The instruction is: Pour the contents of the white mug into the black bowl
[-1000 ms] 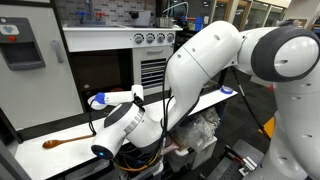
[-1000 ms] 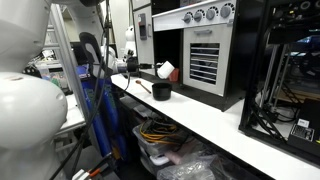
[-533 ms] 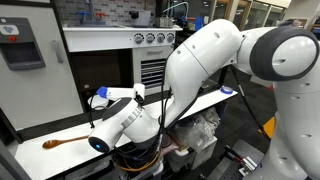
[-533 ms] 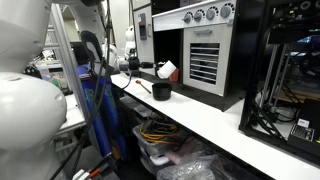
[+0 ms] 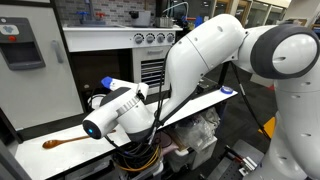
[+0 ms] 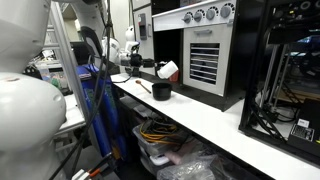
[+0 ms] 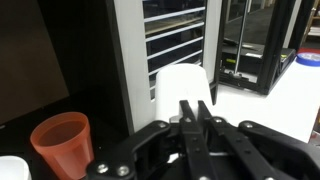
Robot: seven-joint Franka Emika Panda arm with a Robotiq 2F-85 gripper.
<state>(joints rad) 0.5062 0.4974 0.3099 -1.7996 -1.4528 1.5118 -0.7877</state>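
White mug (image 7: 183, 80), pinched by its wall in the gripper (image 7: 197, 108), whose fingers are pressed together, hangs raised near the black bowl (image 6: 161, 92); the grasp looks done, the pour apparently is under way.

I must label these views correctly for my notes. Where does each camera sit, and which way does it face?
Wrist view: on the wrist, looks over the shut hand at the white mug it grips, white oven behind.
Exterior view: before the counter, faces the oven; the white arm fills it.
Exterior view: off the counter's end, looks along it at the black bowl; arm and hand show at left.
Shared: all three show the oven.
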